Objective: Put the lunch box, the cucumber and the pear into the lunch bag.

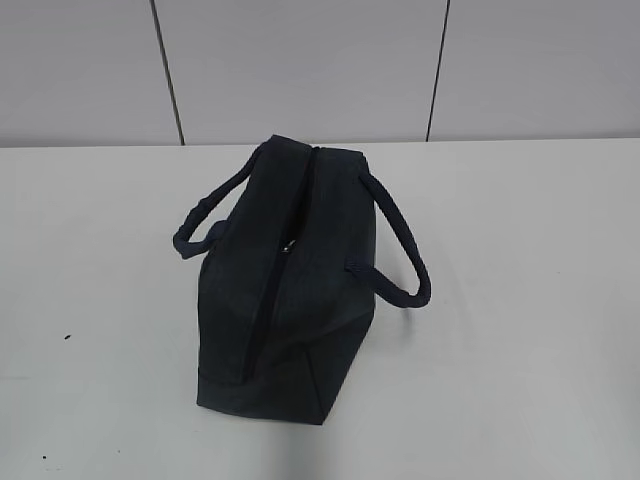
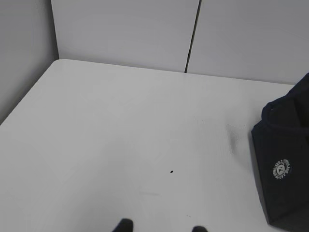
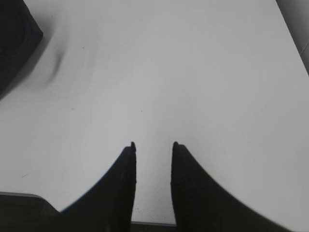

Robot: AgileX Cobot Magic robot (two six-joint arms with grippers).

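Lunch bag (image 1: 290, 290) parked alone mid-table (image 1: 520, 330), unzipped, both handles flopped out to the sides.

Zipper (image 1: 275, 270) running down the bag's top ridge, open, with something small and shiny about halfway along. Left gripper (image 2: 161, 228) well off to the bag's left, just two dark fingertips (image 2: 124, 225) peeking in, parted with only bare table between, gripping nothing. Right gripper (image 3: 153, 147) off to the bag's right, curved fingers (image 3: 120, 188) a bit apart, empty as well. White round logo (image 2: 280, 169) on the bag's end panel facing the left wrist camera.
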